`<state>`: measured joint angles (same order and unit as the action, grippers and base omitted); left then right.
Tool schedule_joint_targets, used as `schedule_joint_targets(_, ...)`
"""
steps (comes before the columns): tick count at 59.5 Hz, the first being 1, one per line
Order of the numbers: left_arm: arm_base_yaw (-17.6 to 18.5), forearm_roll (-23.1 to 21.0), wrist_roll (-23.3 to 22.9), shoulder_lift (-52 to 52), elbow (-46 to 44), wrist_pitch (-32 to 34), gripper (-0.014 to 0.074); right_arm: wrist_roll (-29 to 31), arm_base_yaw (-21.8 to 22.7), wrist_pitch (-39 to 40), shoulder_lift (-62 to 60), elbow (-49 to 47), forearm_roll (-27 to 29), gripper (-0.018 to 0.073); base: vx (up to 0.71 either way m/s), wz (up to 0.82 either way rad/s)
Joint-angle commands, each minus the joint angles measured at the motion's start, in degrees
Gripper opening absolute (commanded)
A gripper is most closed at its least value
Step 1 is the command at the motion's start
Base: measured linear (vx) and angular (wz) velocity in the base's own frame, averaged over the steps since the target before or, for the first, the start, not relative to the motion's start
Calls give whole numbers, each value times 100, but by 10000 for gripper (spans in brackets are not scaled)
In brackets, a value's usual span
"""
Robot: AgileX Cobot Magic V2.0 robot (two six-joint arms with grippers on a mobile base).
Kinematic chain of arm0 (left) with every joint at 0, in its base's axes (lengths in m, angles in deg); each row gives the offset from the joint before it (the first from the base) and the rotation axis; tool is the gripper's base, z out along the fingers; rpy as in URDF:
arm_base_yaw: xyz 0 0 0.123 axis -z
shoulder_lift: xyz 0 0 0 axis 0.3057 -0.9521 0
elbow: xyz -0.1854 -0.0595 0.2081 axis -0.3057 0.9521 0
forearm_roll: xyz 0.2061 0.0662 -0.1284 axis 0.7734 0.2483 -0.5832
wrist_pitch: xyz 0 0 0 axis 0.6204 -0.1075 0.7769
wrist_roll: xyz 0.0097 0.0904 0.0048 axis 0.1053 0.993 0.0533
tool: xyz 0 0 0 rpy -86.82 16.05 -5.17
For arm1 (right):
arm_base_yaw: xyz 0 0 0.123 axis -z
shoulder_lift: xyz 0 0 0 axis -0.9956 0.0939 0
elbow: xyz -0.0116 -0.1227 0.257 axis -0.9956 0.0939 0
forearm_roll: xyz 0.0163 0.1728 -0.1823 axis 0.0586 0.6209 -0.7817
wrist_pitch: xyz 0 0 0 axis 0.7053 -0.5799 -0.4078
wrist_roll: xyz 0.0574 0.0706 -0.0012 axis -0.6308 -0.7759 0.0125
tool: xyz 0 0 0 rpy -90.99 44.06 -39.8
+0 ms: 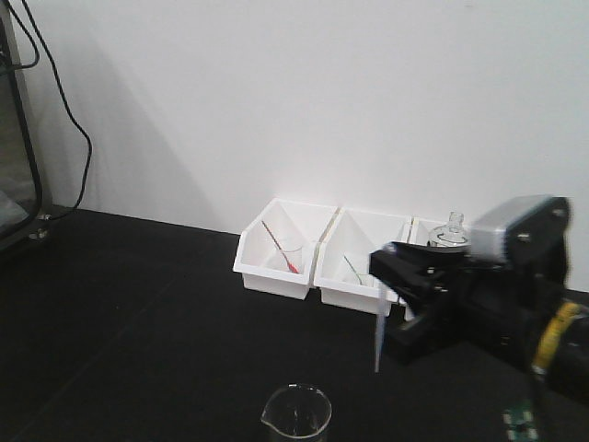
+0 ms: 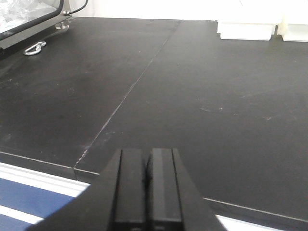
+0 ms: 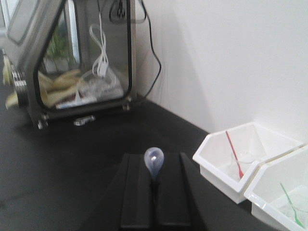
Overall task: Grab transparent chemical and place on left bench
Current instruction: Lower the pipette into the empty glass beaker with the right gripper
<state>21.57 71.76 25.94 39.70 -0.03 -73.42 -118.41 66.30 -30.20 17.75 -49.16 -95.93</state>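
No brand, label or readable writing shows in any of the three views.

The transparent chemical [image 1: 379, 343] is a thin, whitish, translucent pipette. In the front view it hangs nearly upright from the right gripper [image 1: 402, 296], its tip pointing down above the black desk [image 1: 138, 331] without touching it, just in front of the white bins [image 1: 276, 262]. The right wrist view shows what the front view hides: the pipette's rounded bulb [image 3: 154, 161] stands up between the two dark fingers [image 3: 137, 192], which are pressed together on the stem below it.

The left gripper [image 2: 146, 185] appears only in its own wrist view. Its fingers sit closed against each other with just a hairline seam between them and nothing held, low over the desk near its front edge, where a seam [image 2: 130, 91] runs across the black surface.

The front view alone shows a clear glass beaker [image 1: 296, 414] standing on the desk near the bottom edge, below and left of the pipette. A red-tinted pipette [image 1: 278, 247] leans in the leftmost bin, and a green one [image 1: 353, 270] lies in the next; both also appear in the right wrist view. That view best shows a glass-fronted metal enclosure [image 3: 72, 62] at the far left of the desk.
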Motion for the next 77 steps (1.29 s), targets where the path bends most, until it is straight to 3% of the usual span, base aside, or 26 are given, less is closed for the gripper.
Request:
schedule_joint_targets(1, 10, -4, -45, 110, 93, 449, -4, 829, -496, -398, 357, -645, 727, -1, 0, 0)
schedule_joint_targets(9, 10, -4, -45, 110, 93, 449, -4, 1284, -857, -428, 1105, -1214, 1301, -1, 0, 0)
schedule_joint_targets(28, 10, -4, -45, 110, 93, 449, -4, 1367, -1024, -272, 2154, -1406, 1299, 21, 0, 0)
schedule_joint_targets(37, 10, -4, -45, 110, 93, 449, -4, 1256, -1024, -259, 2388, -1406, 1299, 134, 0, 0)
schedule_joint_targets(50, 10, -4, -45, 110, 93, 449, -4, 1070, -1018, -89, 2460, -1406, 1325, 460, 0, 0)
schedule_joint_targets(56, 10, -4, -45, 110, 93, 449, -4, 1065, -1018, -70, 2440, -1406, 1325, 569, 0, 0)
schedule_joint_targets(67, 10, -4, -45, 110, 93, 449, -4, 995, -1018, -276, 2038, -1338, 1274, 592, 0, 0)
schedule_joint_targets(77, 10, -4, -45, 110, 93, 449, -4, 415, -1025, -431, 783, -502, 840, 556, 0, 0)
